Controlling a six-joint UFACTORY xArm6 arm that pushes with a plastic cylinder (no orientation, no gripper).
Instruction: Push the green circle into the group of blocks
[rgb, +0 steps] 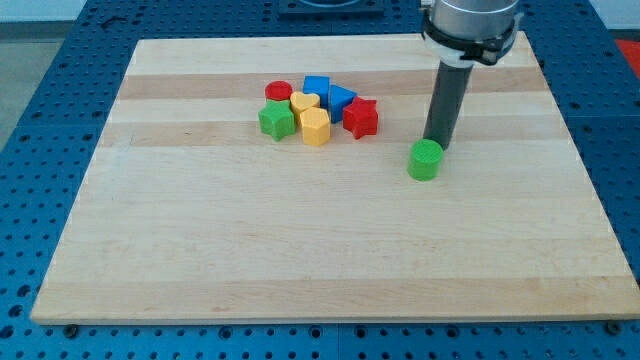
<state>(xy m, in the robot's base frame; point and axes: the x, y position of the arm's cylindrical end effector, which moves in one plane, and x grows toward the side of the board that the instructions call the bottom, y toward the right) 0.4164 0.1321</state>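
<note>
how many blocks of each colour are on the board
Red: 2, the red circle block and the red star block
Blue: 2, and
Yellow: 2, and
Green: 2, the green star block and the green circle block
Total: 8

My tip (436, 143) sits just behind the green circle (425, 159), toward the view's top-right of it, about touching. The group of blocks (318, 110) lies apart to the view's left and slightly higher on the board (300, 260).
</note>
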